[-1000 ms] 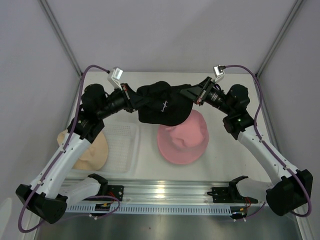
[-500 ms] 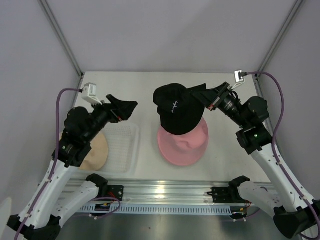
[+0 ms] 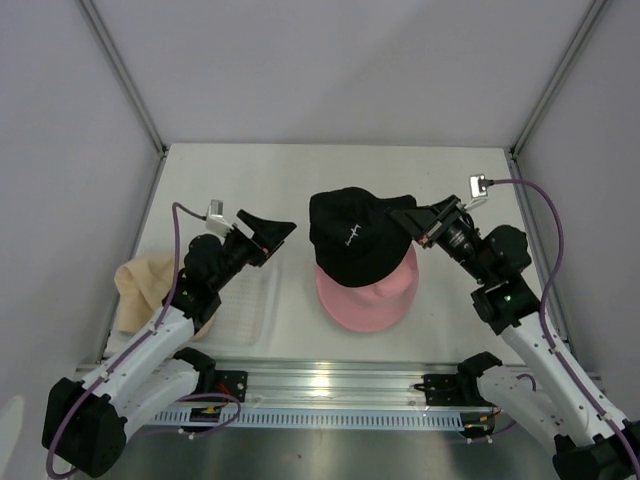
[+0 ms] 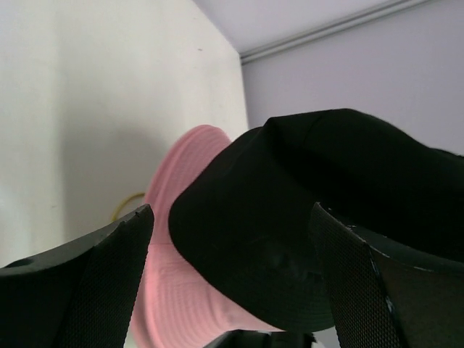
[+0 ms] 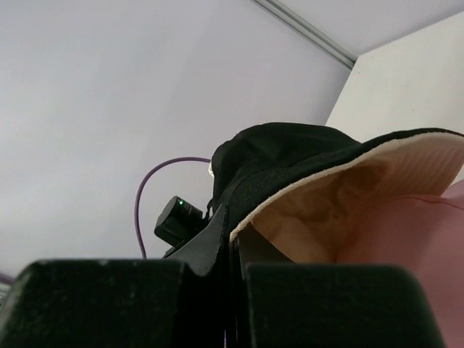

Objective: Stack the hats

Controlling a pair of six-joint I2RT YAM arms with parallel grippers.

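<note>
Black hat [image 3: 357, 238] pinched at brim by right gripper [image 3: 413, 220], overlapping pink hat [image 3: 366, 301] at frame centre. Left gripper [image 3: 271, 229] spread, empty, left of centre. Beige hat [image 3: 137, 287] seen lower left.

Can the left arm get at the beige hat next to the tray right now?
Probably yes. The left gripper hangs open and empty over the tray, and the beige hat lies on that side with nothing on it. It sits close under the arm's own forearm, so the arm would have to fold back.
</note>
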